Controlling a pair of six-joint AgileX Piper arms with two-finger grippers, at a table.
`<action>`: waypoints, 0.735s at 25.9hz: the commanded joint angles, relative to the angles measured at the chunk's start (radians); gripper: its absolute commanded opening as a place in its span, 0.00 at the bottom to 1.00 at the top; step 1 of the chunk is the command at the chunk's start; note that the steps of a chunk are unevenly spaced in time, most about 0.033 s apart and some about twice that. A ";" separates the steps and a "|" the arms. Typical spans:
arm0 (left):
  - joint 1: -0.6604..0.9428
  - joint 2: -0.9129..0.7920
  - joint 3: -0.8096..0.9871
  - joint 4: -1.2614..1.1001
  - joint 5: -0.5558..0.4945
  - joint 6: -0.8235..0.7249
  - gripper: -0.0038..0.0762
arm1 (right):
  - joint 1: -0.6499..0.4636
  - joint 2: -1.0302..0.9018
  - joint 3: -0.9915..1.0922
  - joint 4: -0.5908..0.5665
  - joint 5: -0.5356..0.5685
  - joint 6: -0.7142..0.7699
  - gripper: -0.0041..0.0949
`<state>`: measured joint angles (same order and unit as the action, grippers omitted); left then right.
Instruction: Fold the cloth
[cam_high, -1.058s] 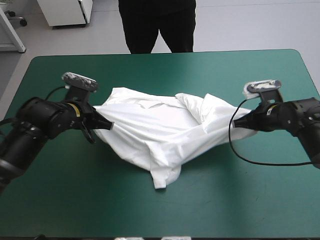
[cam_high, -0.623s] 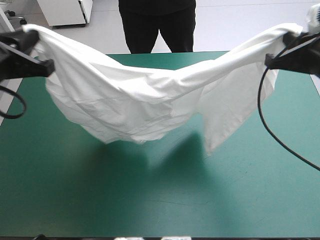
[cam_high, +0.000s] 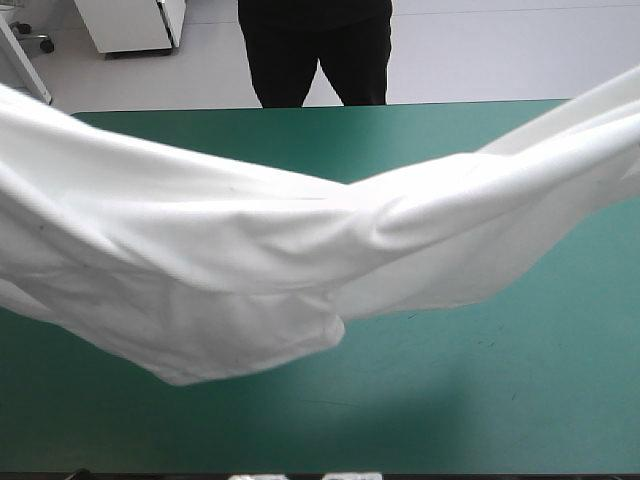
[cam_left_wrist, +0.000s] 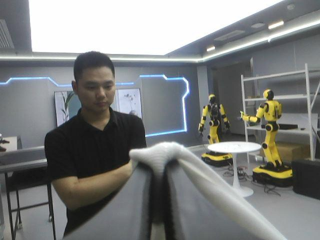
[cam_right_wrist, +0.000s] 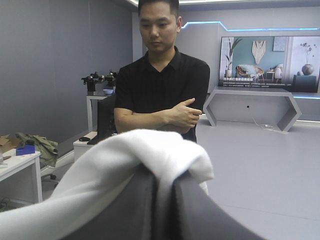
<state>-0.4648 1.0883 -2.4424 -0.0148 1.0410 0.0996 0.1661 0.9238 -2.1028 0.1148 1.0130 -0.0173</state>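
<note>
The white T-shirt (cam_high: 300, 260) hangs stretched across the whole high view, lifted well above the teal-green table (cam_high: 480, 400), sagging lowest toward the left-middle. Both arms are outside the high view. In the left wrist view my left gripper (cam_left_wrist: 159, 172) points level into the room, its black fingers (cam_left_wrist: 135, 200) pressed together with a fold of the T-shirt (cam_left_wrist: 165, 152) draped over their tips. My right gripper (cam_right_wrist: 162, 187) is likewise raised, its black fingers (cam_right_wrist: 130, 210) all but together, and a bunch of the T-shirt (cam_right_wrist: 150, 150) is pinched at the top.
The table's far edge (cam_high: 300, 108) and its near half show below and beyond the hanging shirt.
Earlier the T-shirt lay crumpled on the table with a gripper at each end. Both arms have lifted it high and apart, out of the high view, and it now hangs stretched nearer the camera.
</note>
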 joint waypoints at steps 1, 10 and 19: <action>-0.002 0.001 0.019 0.021 0.018 -0.030 0.04 | -0.005 -0.007 0.008 0.006 -0.029 0.006 0.02; -0.002 0.028 0.341 0.152 0.178 -0.116 0.04 | -0.005 -0.014 0.408 0.074 -0.042 0.017 0.02; -0.002 0.219 0.585 0.339 0.092 -0.193 0.04 | -0.005 0.140 0.704 0.035 -0.139 0.017 0.02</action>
<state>-0.4648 1.2524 -1.8898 0.2647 1.2474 -0.0681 0.1661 1.0079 -1.4380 0.1775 0.9933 0.0000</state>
